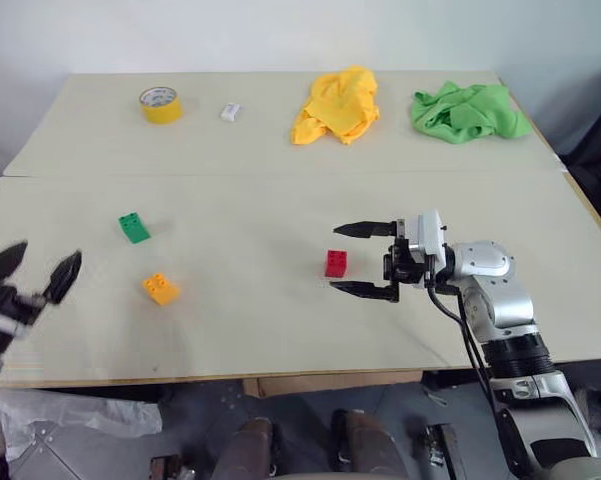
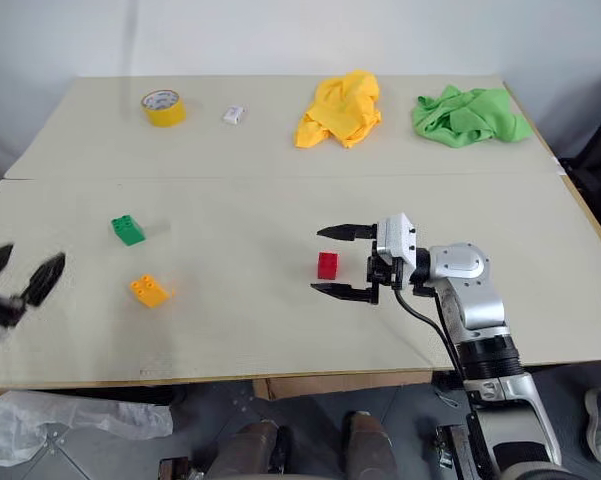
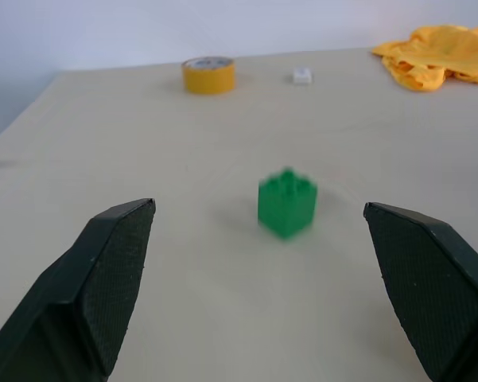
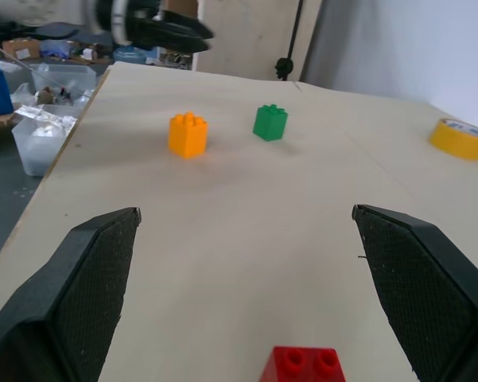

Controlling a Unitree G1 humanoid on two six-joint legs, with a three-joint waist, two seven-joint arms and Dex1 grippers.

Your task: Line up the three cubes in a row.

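Hovering above the red cube (image 1: pixel 336 263) with my right gripper (image 1: pixel 358 260), fingers open like the left's (image 1: pixel 37 272); closing off-centre could flick it away.

Table (image 1: pixel 280 330) holds cubes (image 1: pixel 336 263), tape (image 1: pixel 160 104), cloths (image 1: pixel 338 104).

Nothing's moving at the back of the pale beige wooden table (image 1: pixel 280 330). The yellow tape roll (image 1: pixel 160 104) is sitting around 11 o'clock, small white block (image 1: pixel 230 112) just beside it, crumpled yellow cloth (image 1: pixel 338 104) lying near 12, crumpled green cloth (image 1: pixel 468 111) bunching up towards 1.
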